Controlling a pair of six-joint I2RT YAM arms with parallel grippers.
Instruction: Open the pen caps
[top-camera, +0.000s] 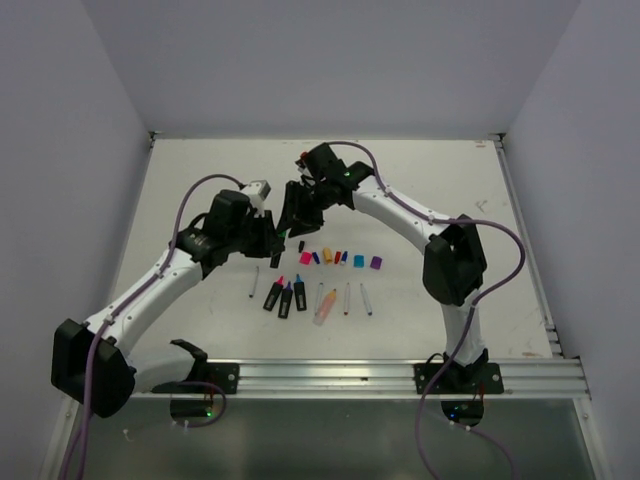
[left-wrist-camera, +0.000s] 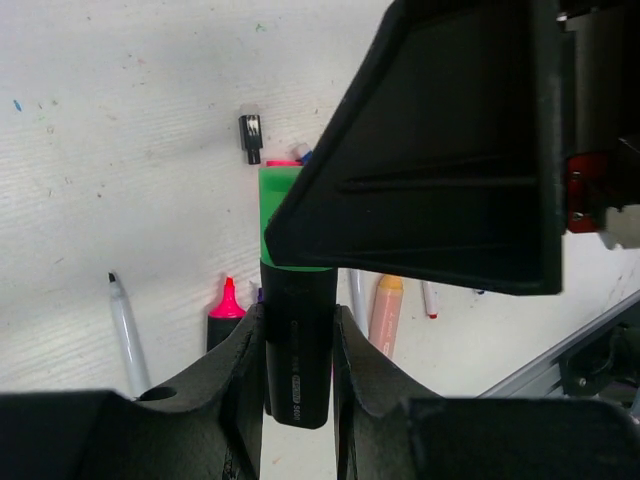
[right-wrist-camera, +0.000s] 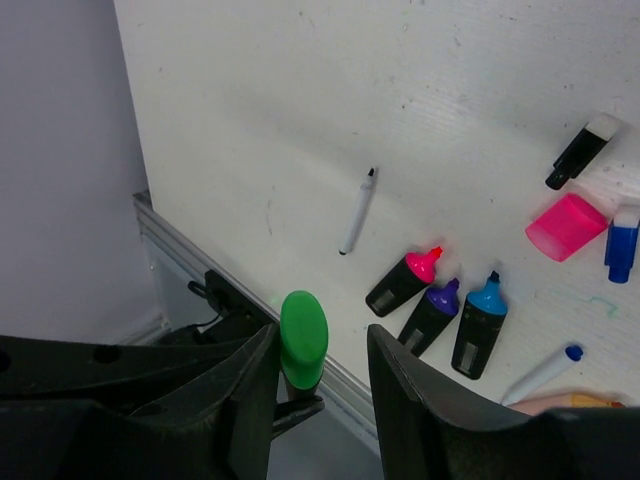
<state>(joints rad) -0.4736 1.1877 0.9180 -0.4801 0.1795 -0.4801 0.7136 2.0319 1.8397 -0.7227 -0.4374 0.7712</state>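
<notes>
My left gripper (top-camera: 275, 240) is shut on the black barrel (left-wrist-camera: 297, 340) of a highlighter that carries a green cap (left-wrist-camera: 280, 215). It holds the highlighter above the table. My right gripper (top-camera: 293, 222) meets it from the right and straddles the green cap (right-wrist-camera: 303, 338). Its jaws are open: the cap lies against one finger, with a gap to the other. Loose caps lie in a row on the table: pink (top-camera: 306, 258), blue (top-camera: 316, 257), orange (top-camera: 328, 254), cyan (top-camera: 358, 260) and purple (top-camera: 376, 263). A black cap (top-camera: 301, 245) lies behind them.
Uncapped highlighters lie in front of the caps: pink (top-camera: 274, 292), purple (top-camera: 287, 298) and blue (top-camera: 300, 291). A white pen (top-camera: 253, 282), a peach pen (top-camera: 325, 303) and two thin pens (top-camera: 347, 298) lie beside them. The metal rail (top-camera: 400, 375) runs along the near edge.
</notes>
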